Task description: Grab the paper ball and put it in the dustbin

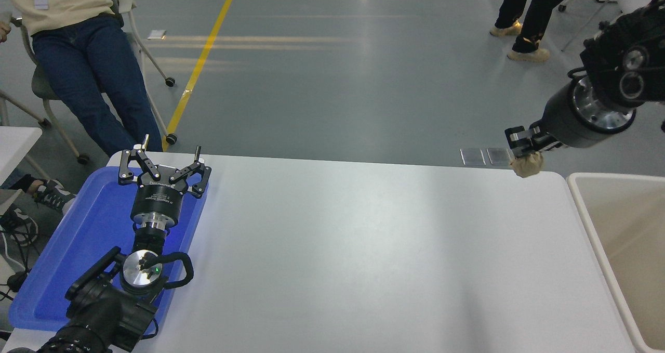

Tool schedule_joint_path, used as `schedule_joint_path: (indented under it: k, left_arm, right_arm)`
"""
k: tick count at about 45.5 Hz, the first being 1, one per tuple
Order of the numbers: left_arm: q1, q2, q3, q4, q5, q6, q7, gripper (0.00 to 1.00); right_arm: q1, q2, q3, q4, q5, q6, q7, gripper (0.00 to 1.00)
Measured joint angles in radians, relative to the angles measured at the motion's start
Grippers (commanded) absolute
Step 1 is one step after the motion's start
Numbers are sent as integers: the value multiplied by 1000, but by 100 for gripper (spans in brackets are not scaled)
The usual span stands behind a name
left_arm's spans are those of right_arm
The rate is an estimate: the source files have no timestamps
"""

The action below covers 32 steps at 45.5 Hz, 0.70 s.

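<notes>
**Item: paper ball, in transit**

My right gripper (523, 147): jaws pinching the paper ball (528, 165), which hangs just below my fingertips, clear of the table (332, 249), at its far right corner. I judge it is held this high so it will pass over the rim ahead.

Dustbin (582, 199): cream, thick-rimmed, at the table's right end, near the ball but not yet beneath it. Next move, as I judge it: carry rightward over the opening, then spread the jaws.

My left gripper (162, 169): jaws spread, holding nothing, parked over the blue tray (78, 238) at lower left, out of the working path.

Beyond the far edge: a seated person (78, 56).
</notes>
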Motion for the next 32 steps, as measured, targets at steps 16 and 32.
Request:
schedule_joint_path:
  k: [16, 32]
  left_arm:
    - [0, 0, 0, 0, 1, -1, 0, 100]
    - [0, 0, 0, 0, 1, -1, 0, 100]
  right_arm:
    - [-131, -177, 7, -187, -96, 72, 1, 0]
    - [-318, -331, 90, -448, -195, 152, 40, 0]
